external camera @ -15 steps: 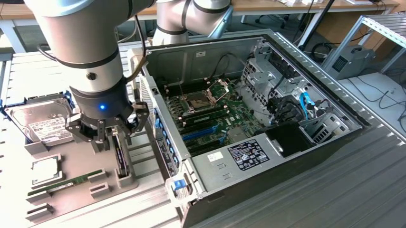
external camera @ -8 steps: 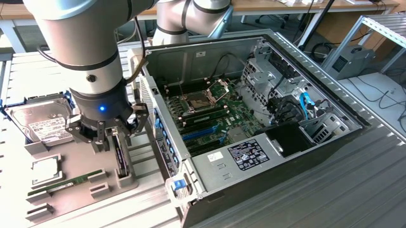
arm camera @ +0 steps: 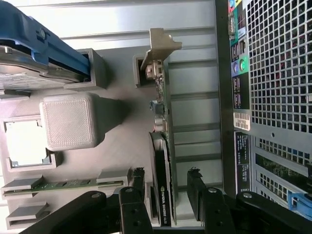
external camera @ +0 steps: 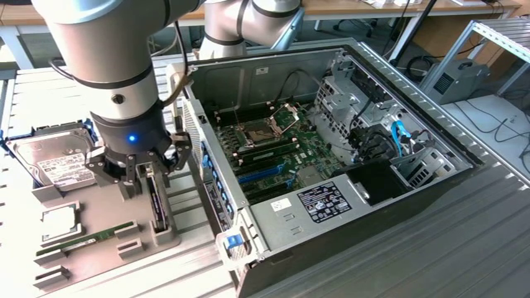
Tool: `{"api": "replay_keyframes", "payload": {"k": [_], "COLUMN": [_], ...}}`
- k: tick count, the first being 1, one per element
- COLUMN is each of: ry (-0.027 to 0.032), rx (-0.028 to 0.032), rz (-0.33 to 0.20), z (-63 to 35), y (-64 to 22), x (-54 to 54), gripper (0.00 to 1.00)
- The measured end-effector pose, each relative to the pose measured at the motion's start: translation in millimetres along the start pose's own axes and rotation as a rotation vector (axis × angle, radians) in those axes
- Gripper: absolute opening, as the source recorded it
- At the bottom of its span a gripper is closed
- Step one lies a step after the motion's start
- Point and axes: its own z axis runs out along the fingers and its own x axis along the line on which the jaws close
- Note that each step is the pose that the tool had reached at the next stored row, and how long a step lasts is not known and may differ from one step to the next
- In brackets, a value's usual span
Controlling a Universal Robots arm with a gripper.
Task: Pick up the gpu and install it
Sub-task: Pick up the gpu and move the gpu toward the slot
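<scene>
The gpu (arm camera: 163, 146) stands on its edge in a slot of the grey holder tray (arm camera: 122, 146), black face to one side, green board to the other, its silver bracket (arm camera: 161, 44) at the far end. My gripper (arm camera: 166, 183) is open and straddles the card's middle. One black fingertip (arm camera: 139, 179) is on the black-face side and the other fingertip (arm camera: 195, 181) on the board side, each with a small gap to the card. In the exterior view the gripper (external camera: 143, 180) hangs over the gpu (external camera: 158, 208), just to the left of the open computer case (external camera: 248, 211).
The tray also holds a silver hard drive (external camera: 59, 162), a CPU (external camera: 58, 223) and a green RAM stick (external camera: 83, 239). Inside the case lies the motherboard with blue slots (external camera: 265, 174). The case's perforated rear wall (arm camera: 278, 97) stands close beside the card.
</scene>
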Motion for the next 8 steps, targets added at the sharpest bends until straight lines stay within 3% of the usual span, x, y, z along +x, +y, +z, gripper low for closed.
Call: {"api": "replay_keyframes", "payload": {"k": [8], "ry": [-0.0002], "rx": [-0.0002], "rz": [0.0], "z": [2.0], "y": [7.5], "x": [0.7], "gripper": [0.48]}}
